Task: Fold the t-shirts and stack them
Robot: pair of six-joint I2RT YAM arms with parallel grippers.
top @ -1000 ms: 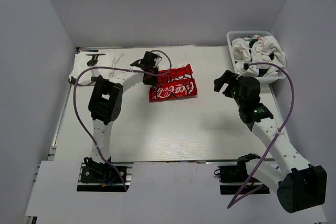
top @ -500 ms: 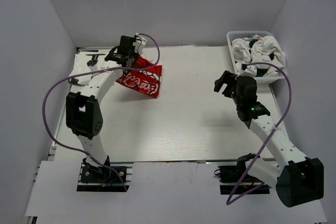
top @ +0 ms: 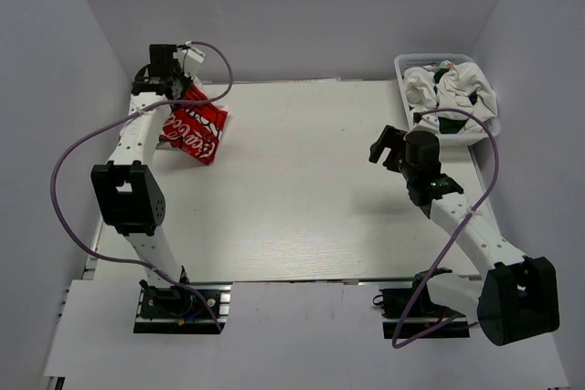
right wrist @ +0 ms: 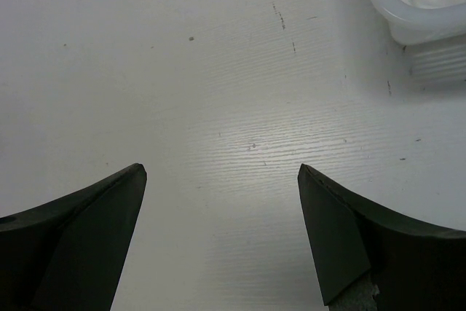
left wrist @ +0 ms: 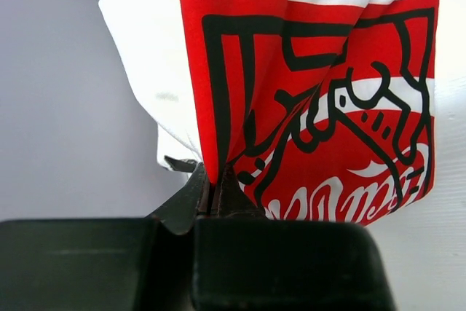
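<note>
My left gripper (top: 174,89) is shut on a folded white t-shirt with a red print and white lettering (top: 194,130). It holds the shirt in the air over the table's far left corner, and the cloth hangs down from the jaws. In the left wrist view the red print (left wrist: 328,107) fills the frame above the closed jaws of the left gripper (left wrist: 212,187). My right gripper (top: 384,148) is open and empty over bare table (right wrist: 233,129), left of the basket. More white t-shirts (top: 452,89) lie crumpled in the basket.
A white plastic basket (top: 409,66) stands at the far right corner; its rim (right wrist: 408,23) shows in the right wrist view. Grey walls enclose the table on the left, back and right. A small dark fitting (top: 164,98) sits at the far left edge.
My left gripper has lifted the red-print t-shirt off the table middle and carried it left to the far left corner. My right arm has barely moved.
</note>
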